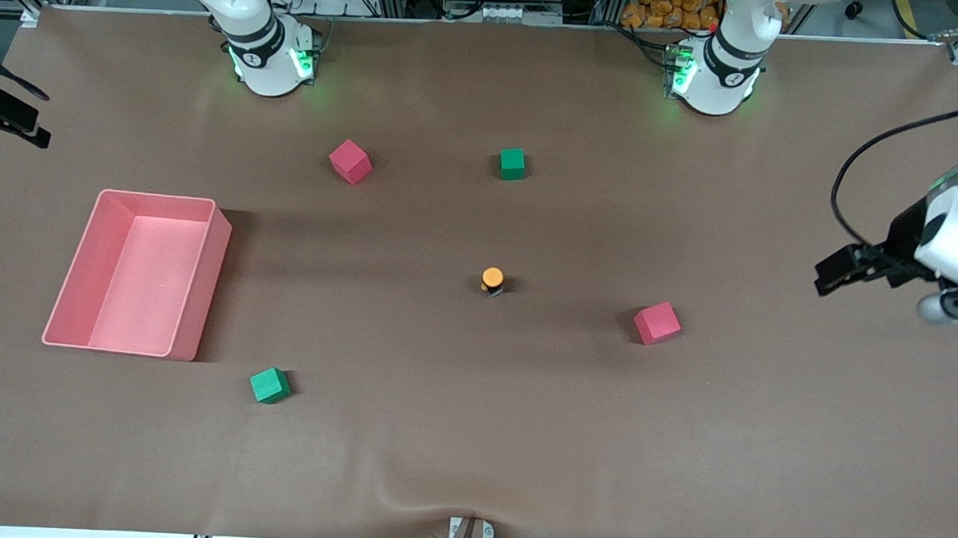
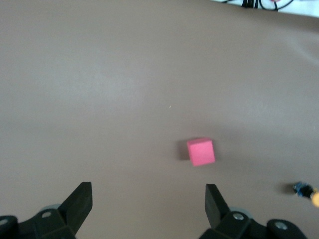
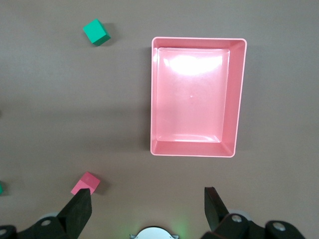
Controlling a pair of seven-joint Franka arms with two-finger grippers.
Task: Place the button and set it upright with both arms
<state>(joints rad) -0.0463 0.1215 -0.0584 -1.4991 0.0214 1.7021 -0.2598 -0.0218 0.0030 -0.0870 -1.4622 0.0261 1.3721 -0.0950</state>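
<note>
The button (image 1: 491, 279) stands near the middle of the table with its orange cap up on its dark body. It also shows at the edge of the left wrist view (image 2: 307, 191). My left gripper (image 1: 828, 275) is open and empty, up in the air over the left arm's end of the table, well apart from the button (image 2: 148, 200). My right gripper (image 3: 147, 204) is open and empty, high over the table by its own base; it is at the left edge of the front view.
A pink bin (image 1: 155, 196) lies at the right arm's end (image 3: 239, 99). A red cube (image 1: 656, 323) sits beside the button toward the left arm (image 2: 201, 152). Another red cube (image 1: 349, 161) and a green cube (image 1: 512, 163) lie nearer the bases. A green cube (image 1: 269, 385) lies nearer the front camera.
</note>
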